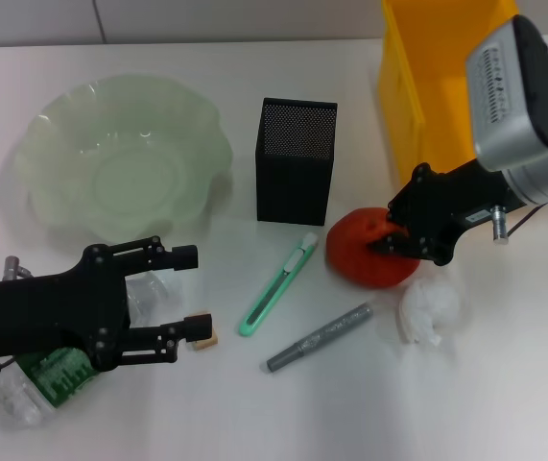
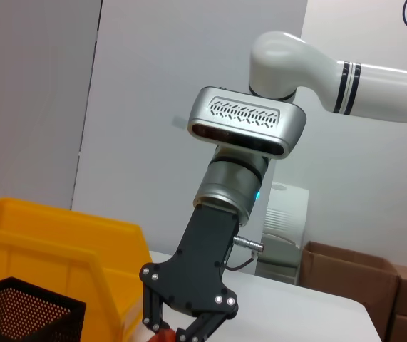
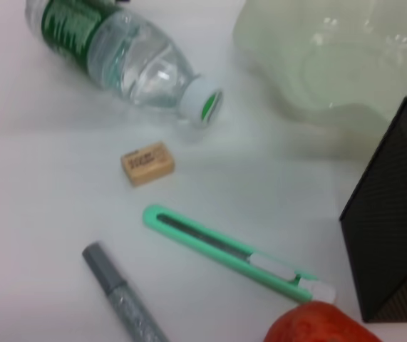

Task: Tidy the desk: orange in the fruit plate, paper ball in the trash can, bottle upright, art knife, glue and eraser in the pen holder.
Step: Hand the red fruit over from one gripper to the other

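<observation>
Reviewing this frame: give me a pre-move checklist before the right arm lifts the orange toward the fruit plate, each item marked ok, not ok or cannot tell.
1. Right gripper at the orange: ok, fingers touch its right side.
2. Grip firm enough to lift: cannot tell.
3. Fruit plate free to receive: ok, nothing in it.
4. Path to the plate: not ok, the pen holder stands between.
5. Paper ball apart from the orange: ok, a small gap shows.
6. Left gripper out of the way: ok, open over the lying bottle, near the eraser.
</observation>
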You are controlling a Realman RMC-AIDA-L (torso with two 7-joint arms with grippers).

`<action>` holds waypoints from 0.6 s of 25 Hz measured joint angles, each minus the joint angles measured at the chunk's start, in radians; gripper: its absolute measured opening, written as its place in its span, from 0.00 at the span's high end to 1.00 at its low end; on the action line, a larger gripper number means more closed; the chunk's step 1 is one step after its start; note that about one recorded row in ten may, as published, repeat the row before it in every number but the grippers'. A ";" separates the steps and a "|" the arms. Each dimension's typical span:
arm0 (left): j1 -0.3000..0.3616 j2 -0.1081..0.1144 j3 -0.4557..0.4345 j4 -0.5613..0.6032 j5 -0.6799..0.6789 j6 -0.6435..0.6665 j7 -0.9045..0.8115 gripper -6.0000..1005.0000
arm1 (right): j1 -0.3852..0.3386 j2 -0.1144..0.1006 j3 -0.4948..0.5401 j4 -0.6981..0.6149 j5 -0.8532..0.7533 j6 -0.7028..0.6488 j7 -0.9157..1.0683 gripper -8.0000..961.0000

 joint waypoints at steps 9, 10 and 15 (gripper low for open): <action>-0.001 -0.007 0.000 -0.001 -0.006 0.007 0.001 0.22 | -0.083 -0.003 0.237 -0.019 0.230 -0.167 -0.168 0.92; -0.001 -0.007 0.000 -0.001 -0.006 0.007 0.001 0.22 | -0.096 -0.003 0.260 -0.012 0.271 -0.188 -0.197 0.93; -0.006 -0.032 -0.028 0.002 -0.006 0.007 0.012 0.22 | -0.144 -0.005 0.306 0.068 0.444 -0.255 -0.314 0.95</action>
